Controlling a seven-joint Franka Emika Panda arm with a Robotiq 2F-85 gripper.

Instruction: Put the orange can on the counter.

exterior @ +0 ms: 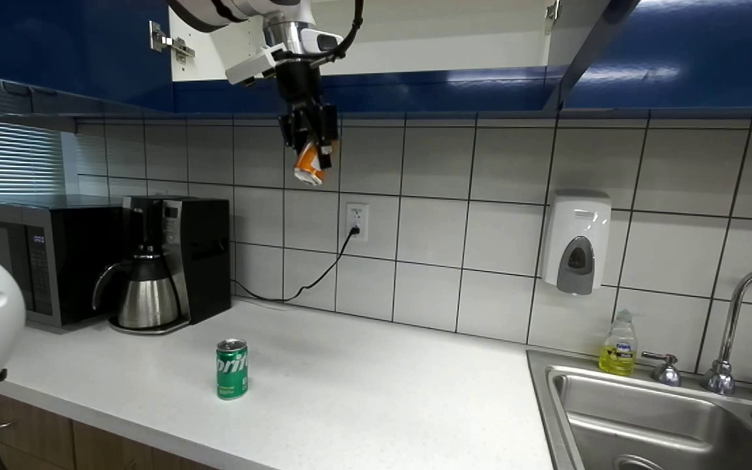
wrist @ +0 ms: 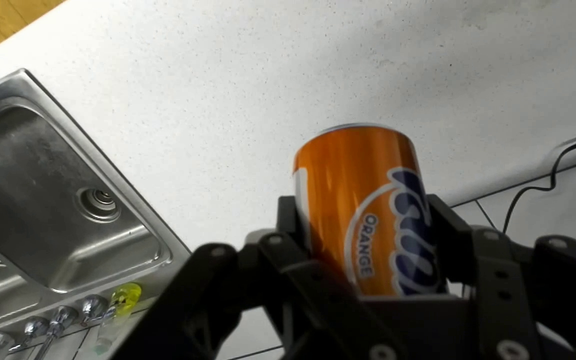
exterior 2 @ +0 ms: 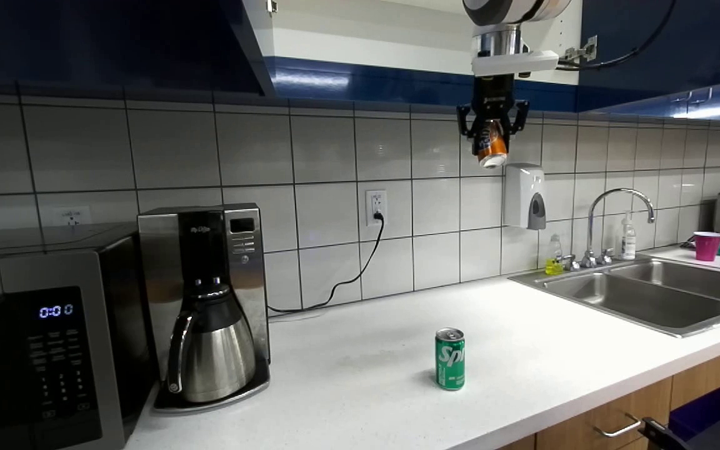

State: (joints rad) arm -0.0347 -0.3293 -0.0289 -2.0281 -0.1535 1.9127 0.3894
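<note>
The orange can (exterior: pixel 309 164) is high above the counter (exterior: pixel 382 398), in front of the wall tiles and just below the open blue cabinet. It also shows in an exterior view (exterior 2: pixel 492 150) and in the wrist view (wrist: pixel 358 190). My gripper (exterior: pixel 313 151) points down and is shut on the can, with a black finger against each side. The can hangs slightly tilted, its silver end downward. In the wrist view, both fingers of the gripper (wrist: pixel 363 220) touch the can, and the pale counter (wrist: pixel 208 100) lies below.
A green can (exterior 2: pixel 450 360) stands upright on the counter. A coffee maker (exterior 2: pixel 210 312) and a microwave (exterior 2: pixel 54 362) stand at one end, the steel sink (exterior: pixel 549 411) at the other. A soap dispenser (exterior: pixel 577 241) hangs on the wall. A black cord (exterior: pixel 320 277) runs to the outlet.
</note>
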